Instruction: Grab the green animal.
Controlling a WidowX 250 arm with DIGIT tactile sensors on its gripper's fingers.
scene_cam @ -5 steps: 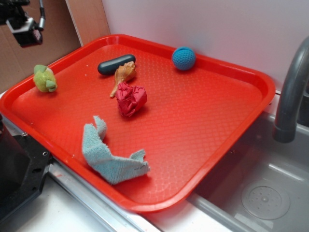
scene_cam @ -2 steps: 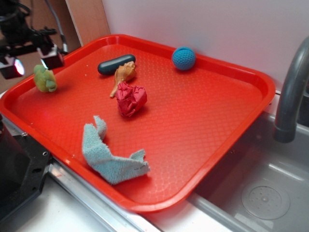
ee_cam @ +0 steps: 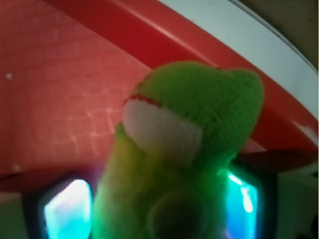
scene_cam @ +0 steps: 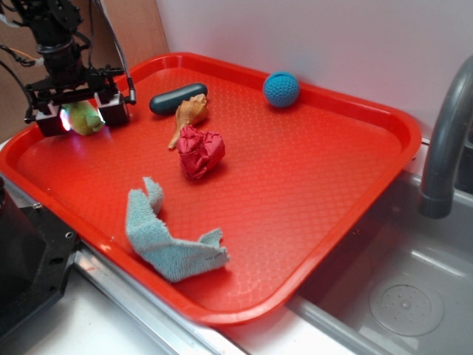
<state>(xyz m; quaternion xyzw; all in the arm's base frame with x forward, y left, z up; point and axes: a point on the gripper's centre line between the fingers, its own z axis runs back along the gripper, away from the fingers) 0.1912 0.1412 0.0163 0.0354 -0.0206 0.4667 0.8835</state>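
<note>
While the green animal (scene_cam: 83,118) sits at about nine o'clock on the red tray (scene_cam: 332,192), close to the raised rim, the gripper (scene_cam: 80,118) stands over it with one finger on each side. The main risk, as I judge it, comes from that rim: the toy lies just beside the tray's wall, so the outer finger has little room and could catch the red edge as it closes, tilting the tray or nudging the plush out of line. The toy is soft and lumpy, so a pinch landing high on its rounded top could squeeze it out downward and not hold it. A closure begun too high would likely take only fuzz.

The fingers (scene_cam: 114,111) are spread wide, wider than the toy, and released; nothing is gripped. In the exterior view the plush shows between the two pads, with a glow from the pad lights on it. The wrist view agrees: the green animal (ee_cam: 184,149) fills the middle of the picture, its pale patch facing the camera, with a lit pad low on either side. Whether either pad already touches the plush, I cannot tell.

The seashell (scene_cam: 189,115), the dark capsule (scene_cam: 177,97), the crumpled red cloth (scene_cam: 199,151), the blue ball (scene_cam: 281,89) and the pale terry cloth (scene_cam: 168,238) lie well apart from the grasp.
</note>
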